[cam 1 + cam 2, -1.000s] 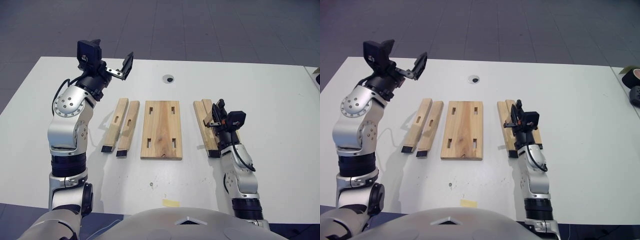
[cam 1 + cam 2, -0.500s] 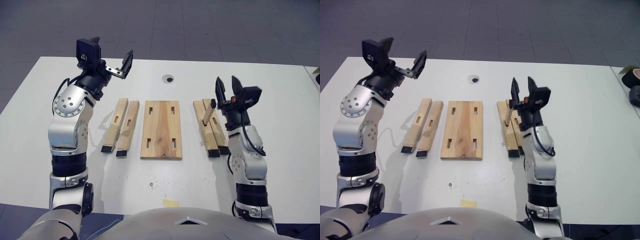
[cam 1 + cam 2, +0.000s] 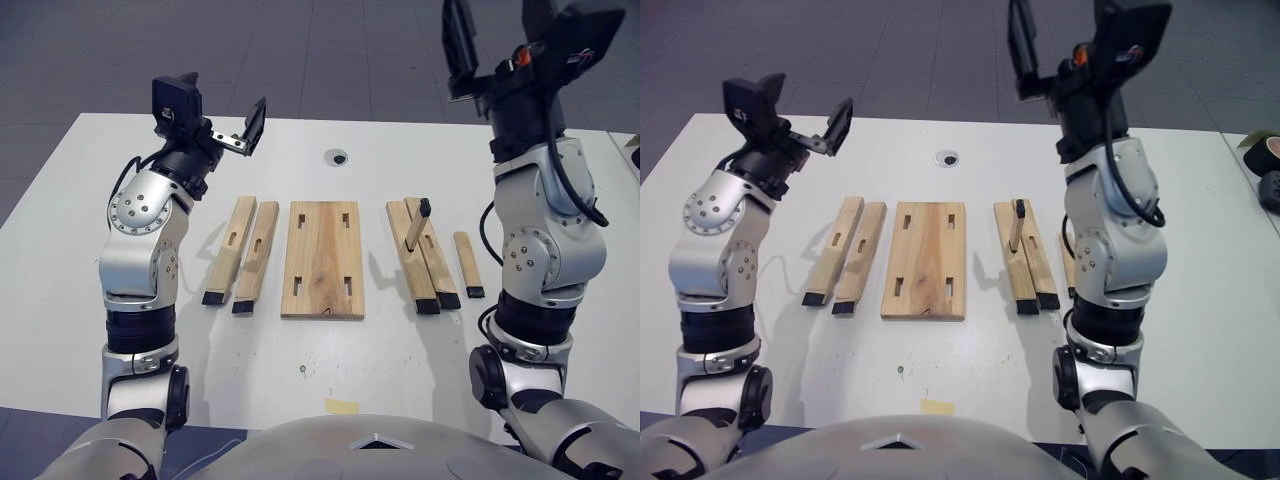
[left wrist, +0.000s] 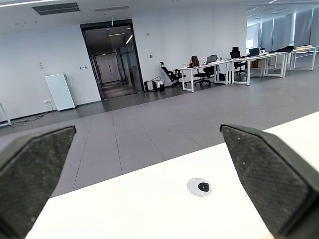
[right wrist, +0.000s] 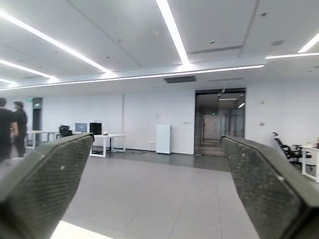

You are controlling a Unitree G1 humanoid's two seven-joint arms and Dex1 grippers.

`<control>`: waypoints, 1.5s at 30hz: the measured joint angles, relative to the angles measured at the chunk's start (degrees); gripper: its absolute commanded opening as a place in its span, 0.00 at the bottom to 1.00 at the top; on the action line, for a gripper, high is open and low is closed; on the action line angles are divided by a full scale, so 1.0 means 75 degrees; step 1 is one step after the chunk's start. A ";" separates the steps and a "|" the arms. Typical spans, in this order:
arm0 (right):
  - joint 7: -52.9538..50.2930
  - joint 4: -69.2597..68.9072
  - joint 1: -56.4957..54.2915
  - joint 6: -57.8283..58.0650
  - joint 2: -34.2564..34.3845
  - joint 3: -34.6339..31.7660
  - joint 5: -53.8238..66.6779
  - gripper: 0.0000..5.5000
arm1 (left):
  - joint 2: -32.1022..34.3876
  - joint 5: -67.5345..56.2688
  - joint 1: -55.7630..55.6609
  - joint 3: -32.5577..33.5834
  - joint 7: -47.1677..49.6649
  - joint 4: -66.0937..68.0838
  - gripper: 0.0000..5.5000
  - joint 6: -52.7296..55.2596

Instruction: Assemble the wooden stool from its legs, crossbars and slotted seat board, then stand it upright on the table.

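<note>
**Parts laid out flat, both arms raised clear of them**
The seat board lies slots-up at the centre of the table. One pair of legs lies at its 9 o'clock and a second pair at 3 o'clock, probably so each is easy to reach. One crossbar leans upright out of the right pair, seemingly seated in a slot, and a spare bar lies flat just beyond. The left gripper at 10 o'clock and the right gripper at 2 o'clock hang above the table, jaws apart and empty.
</note>
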 measured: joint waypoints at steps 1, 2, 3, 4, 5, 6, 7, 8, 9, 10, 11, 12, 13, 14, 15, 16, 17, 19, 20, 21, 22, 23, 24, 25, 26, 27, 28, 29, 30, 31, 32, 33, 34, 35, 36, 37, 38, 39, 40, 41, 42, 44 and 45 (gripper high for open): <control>0.0022 0.0008 0.0072 0.0002 0.0023 0.0080 -0.0014 0.98 | -0.0001 0.0004 0.0000 -0.0002 0.0000 0.0000 0.98 -0.0001; 0.0068 0.0050 0.0201 -0.0056 0.0029 0.0148 -0.0065 0.98 | -0.0001 0.0016 0.0001 -0.0002 0.0000 0.0000 0.98 -0.0001; 0.0130 0.0221 0.0487 -0.0175 0.0041 0.0193 -0.0143 0.98 | -0.0001 0.0038 0.0002 -0.0001 0.0000 -0.0001 0.98 -0.0001; 0.0175 0.0423 0.0797 -0.0254 0.0044 0.0213 -0.0205 0.98 | -0.0002 0.0042 0.0004 0.0000 0.0001 -0.0001 0.98 -0.0001; 0.0237 0.0707 0.1166 -0.0360 0.0052 0.0262 -0.0310 0.98 | -0.0002 0.0044 0.0005 -0.0001 0.0001 -0.0001 0.98 -0.0002; 0.0339 0.1105 0.1596 -0.0560 0.0053 0.0360 -0.0433 0.98 | -0.0004 0.0046 0.0006 -0.0001 0.0001 -0.0001 0.98 -0.0002; 0.0453 0.1782 0.2227 -0.0710 0.0068 0.0535 -0.0608 0.98 | -0.0005 0.0047 0.0008 -0.0001 0.0001 -0.0004 0.98 -0.0002; 0.0601 0.2047 0.2524 -0.1072 0.0126 0.0611 -0.0618 0.98 | -0.0005 0.0048 0.0022 0.0007 0.0004 -0.0004 0.98 -0.0002; 0.0771 0.2287 0.2588 -0.1467 0.0094 0.0696 -0.0672 0.98 | -0.0039 0.0045 0.0030 -0.0003 0.0018 -0.0012 0.98 0.0000; 0.0866 0.2414 0.2585 -0.1667 0.0071 0.0730 -0.0706 0.98 | -0.0090 0.0044 0.0028 -0.0016 0.0017 -0.0022 0.98 -0.0001; 0.0940 0.2527 0.2585 -0.1884 0.0058 0.0748 -0.0749 0.98 | -0.0137 0.0044 0.0031 -0.0028 0.0017 -0.0020 0.98 -0.0001; 0.0981 0.2613 0.2585 -0.2071 0.0044 0.0769 -0.0809 0.98 | -0.0160 0.0043 0.0030 -0.0035 0.0016 -0.0019 0.98 0.0000; 0.1005 0.2687 0.2583 -0.2222 0.0032 0.0795 -0.0855 0.98 | -0.0163 0.0044 0.0032 -0.0036 0.0015 -0.0019 0.98 0.0000; 0.1022 0.2728 0.2580 -0.2279 0.0034 0.0790 -0.0862 0.98 | -0.0168 0.0045 0.0032 -0.0039 0.0010 -0.0019 0.98 0.0001; 0.1032 0.2741 0.2576 -0.2287 0.0055 0.0766 -0.0836 0.98 | -0.0170 0.0045 0.0033 -0.0040 0.0009 -0.0019 0.98 0.0002; 0.1028 0.2738 0.2578 -0.2286 0.0128 0.0694 -0.0761 0.98 | -0.0174 0.0043 0.0033 -0.0040 0.0008 -0.0019 0.98 0.0004; 0.1009 0.2693 0.2564 -0.2268 0.0195 0.0633 -0.0660 0.98 | -0.0182 0.0044 0.0033 -0.0043 0.0006 -0.0019 0.98 0.0008; 0.0930 0.2506 0.2555 -0.2149 0.0307 0.0489 -0.0511 0.98 | -0.0193 0.0044 0.0034 -0.0054 0.0000 -0.0018 0.98 0.0013; 0.0848 0.2369 0.2555 -0.1981 0.0374 0.0419 -0.0408 0.98 | -0.0195 0.0045 0.0033 -0.0059 -0.0004 -0.0018 0.98 0.0014; 0.0771 0.2222 0.2544 -0.1891 0.0419 0.0375 -0.0340 0.98 | -0.0192 0.0053 0.0034 -0.0058 -0.0003 -0.0018 0.98 0.0012; 0.0709 0.1968 0.2477 -0.1830 0.0466 0.0336 -0.0241 0.98 | -0.0183 0.0058 0.0035 -0.0047 -0.0001 -0.0018 0.98 0.0008; 0.0673 0.1709 0.2347 -0.1762 0.0483 0.0325 -0.0172 0.98 | -0.0171 0.0058 0.0038 -0.0019 -0.0001 -0.0018 0.98 -0.0006; 0.0646 0.1404 0.2129 -0.1691 0.0490 0.0312 -0.0058 0.98 | -0.0151 0.0059 0.0039 0.0038 0.0001 -0.0014 0.98 -0.0024; 0.0610 0.0996 0.1855 -0.1580 0.0503 0.0292 0.0078 0.98 | -0.0121 0.0054 0.0039 0.0149 0.0002 -0.0004 0.98 -0.0043; 0.0568 0.0600 0.1635 -0.1457 0.0502 0.0269 0.0214 0.98 | -0.0062 0.0052 0.0039 0.0275 0.0002 0.0014 0.98 -0.0048; 0.0527 0.0250 0.1503 -0.1350 0.0484 0.0247 0.0288 0.98 | 0.0010 0.0049 0.0038 0.0374 -0.0002 0.0028 0.98 -0.0049; 0.0482 -0.0116 0.1449 -0.1269 0.0441 0.0215 0.0335 0.98 | 0.0120 0.0044 0.0036 0.0465 -0.0010 0.0043 0.98 -0.0049; 0.0396 -0.0560 0.1511 -0.1127 0.0360 0.0172 0.0347 0.98 | 0.0181 0.0038 0.0037 0.0572 -0.0042 0.0044 0.98 -0.0052; 0.0321 -0.0883 0.1620 -0.0986 0.0303 0.0134 0.0378 0.98 | 0.0221 0.0035 0.0041 0.0619 -0.0062 0.0042 0.98 -0.0051; 0.0231 -0.1309 0.1856 -0.0801 0.0266 0.0106 0.0432 0.98 | 0.0262 0.0022 0.0053 0.0648 -0.0102 0.0021 0.98 -0.0048; 0.0131 -0.1718 0.2186 -0.0625 0.0226 0.0117 0.0486 0.98 | 0.0301 -0.0032 0.0086 0.0668 -0.0159 -0.0023 0.98 -0.0028; 0.0110 -0.2020 0.2475 -0.0494 0.0194 0.0162 0.0504 0.98 | 0.0342 -0.0077 0.0159 0.0692 -0.0190 -0.0090 0.98 0.0012; 0.0127 -0.2364 0.2915 -0.0376 0.0121 0.0275 0.0509 0.98 | 0.0409 -0.0098 0.0331 0.0751 -0.0209 -0.0211 0.98 0.0070; 0.0148 -0.2585 0.3376 -0.0283 0.0057 0.0404 0.0527 0.98 | 0.0428 -0.0105 0.0509 0.0817 -0.0211 -0.0304 0.98 0.0151; 0.0210 -0.2701 0.3835 -0.0197 -0.0003 0.0574 0.0515 0.98 | 0.0458 -0.0107 0.0685 0.0887 -0.0214 -0.0333 0.98 0.0206; 0.0264 -0.2727 0.4099 -0.0181 -0.0038 0.0687 0.0488 0.98 | 0.0469 -0.0108 0.0766 0.0920 -0.0214 -0.0335 0.98 0.0244; 0.0326 -0.2727 0.4599 -0.0125 -0.0083 0.0878 0.0448 0.98 | 0.0494 -0.0105 0.0921 0.0973 -0.0215 -0.0331 0.98 0.0291; 0.0360 -0.2682 0.4911 -0.0116 -0.0113 0.0985 0.0375 0.98 | 0.0511 -0.0100 0.0993 0.1000 -0.0215 -0.0326 0.98 0.0298; 0.0376 -0.2574 0.5207 -0.0090 -0.0139 0.1050 0.0333 0.98 | 0.0521 -0.0097 0.1019 0.1022 -0.0214 -0.0325 0.98 0.0301; 0.0370 -0.2417 0.5415 -0.0066 -0.0127 0.1060 0.0330 0.98 | 0.0525 -0.0091 0.1019 0.1019 -0.0211 -0.0325 0.98 0.0301; 0.0339 -0.2232 0.5607 -0.0011 -0.0105 0.1054 0.0336 0.98 | 0.0525 -0.0085 0.1020 0.1004 -0.0210 -0.0324 0.98 0.0303; 0.0258 -0.1821 0.5947 0.0153 0.0019 0.1019 0.0338 0.98 | 0.0525 -0.0068 0.1022 0.0920 -0.0210 -0.0318 0.98 0.0312; 0.0238 -0.1630 0.6142 0.0222 0.0016 0.1028 0.0315 0.98 | 0.0524 -0.0053 0.1041 0.0867 -0.0212 -0.0313 0.98 0.0312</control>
